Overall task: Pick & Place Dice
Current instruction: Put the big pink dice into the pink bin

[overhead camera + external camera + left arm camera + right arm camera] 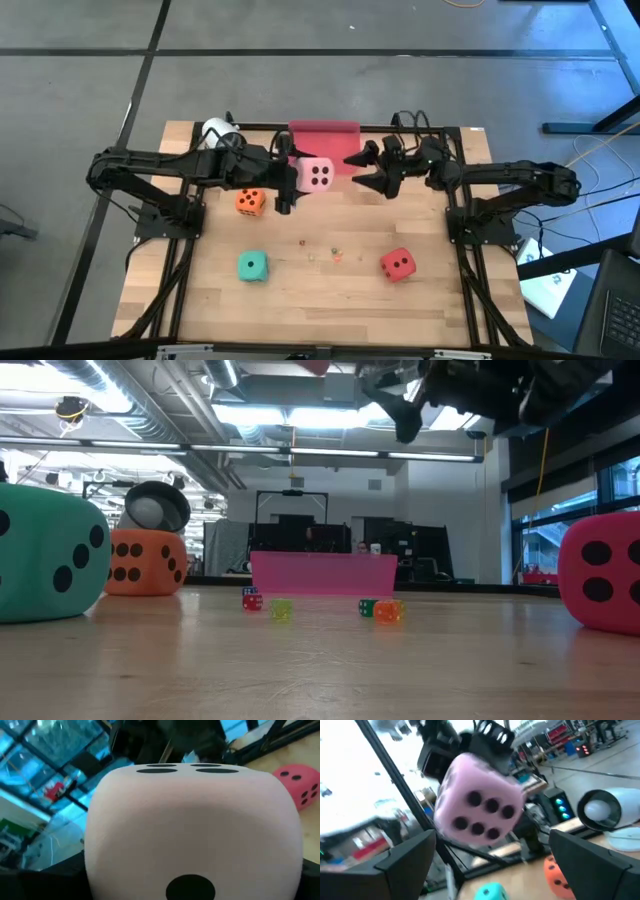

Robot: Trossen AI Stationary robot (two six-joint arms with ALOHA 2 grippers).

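Pink die: clamped in left gripper, beside tray; right gripper spread wide opposite; orange die near.

overhead looks down; low camera level; both wrists closely share pink die.

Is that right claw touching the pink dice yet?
Apart. The high view shows a gap between the right gripper, fingers spread, and the pink dice.

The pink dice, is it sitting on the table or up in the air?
Up in the air. The left gripper holds the pink dice raised, and the low view shows no pink dice on the table.
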